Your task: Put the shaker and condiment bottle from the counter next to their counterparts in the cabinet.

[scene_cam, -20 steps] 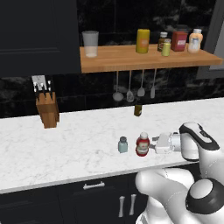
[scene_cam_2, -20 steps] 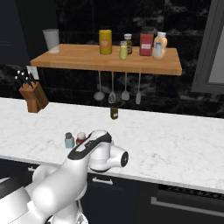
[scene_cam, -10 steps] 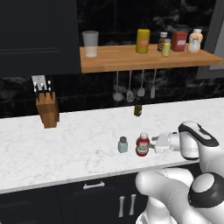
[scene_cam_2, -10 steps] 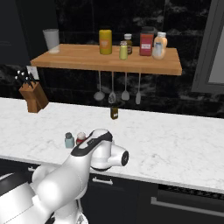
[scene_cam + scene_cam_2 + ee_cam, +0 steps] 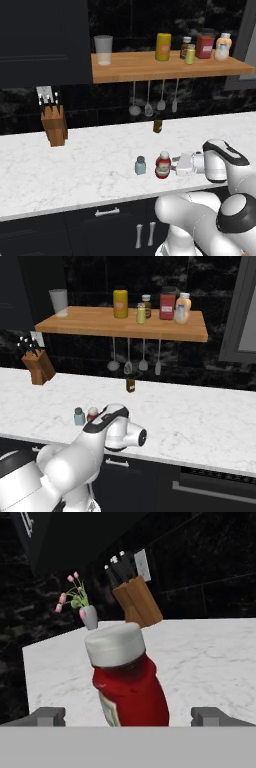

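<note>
The gripper point(image 5: 127, 716) is held level just above the counter point(image 5: 90, 175) with its fingers spread wide, and the condiment bottle point(image 5: 129, 682) stands directly ahead in the gap between them, untouched by either tip. Just beyond the bottle, on its far side from the gripper, sits the shaker point(image 5: 140, 165). Farther out along the counter is the knife block point(image 5: 136, 602), and well above is the cabinet point(image 5: 165, 68) holding the counterparts point(image 5: 206, 47).
</note>
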{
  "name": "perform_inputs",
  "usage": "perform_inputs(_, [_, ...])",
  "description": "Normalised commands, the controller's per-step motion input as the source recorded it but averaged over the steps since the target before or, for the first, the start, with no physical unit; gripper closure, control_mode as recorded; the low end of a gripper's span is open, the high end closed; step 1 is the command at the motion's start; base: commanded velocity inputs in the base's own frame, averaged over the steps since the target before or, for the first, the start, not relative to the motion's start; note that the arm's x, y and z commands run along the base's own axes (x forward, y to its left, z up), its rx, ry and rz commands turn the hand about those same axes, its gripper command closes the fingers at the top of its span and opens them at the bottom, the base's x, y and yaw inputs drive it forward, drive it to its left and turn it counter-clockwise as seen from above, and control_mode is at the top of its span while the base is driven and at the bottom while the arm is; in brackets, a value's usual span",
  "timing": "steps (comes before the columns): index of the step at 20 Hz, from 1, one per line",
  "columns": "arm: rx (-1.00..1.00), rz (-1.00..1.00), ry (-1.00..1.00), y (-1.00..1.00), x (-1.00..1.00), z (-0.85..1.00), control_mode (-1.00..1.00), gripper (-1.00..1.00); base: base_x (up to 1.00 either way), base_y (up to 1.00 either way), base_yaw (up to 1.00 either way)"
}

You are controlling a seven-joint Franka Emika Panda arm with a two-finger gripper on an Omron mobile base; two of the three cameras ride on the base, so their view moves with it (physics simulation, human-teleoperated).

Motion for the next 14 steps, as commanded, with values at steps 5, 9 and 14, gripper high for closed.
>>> perform_inputs(5, [0.0, 0.0, 0.0, 0.29, 0.19, -0.01, -1.0, -1.0, 0.0, 0.0, 0.0])
perform_inputs(9, [0.0, 0.0, 0.0, 0.23, 0.18, -0.08, -1.0, -1.0, 0.0, 0.0, 0.0])
perform_inputs(14, [0.0, 0.01, 0.01, 0.19, 0.09, -0.15, -1.0, 1.0, 0.0, 0.0, 0.0])
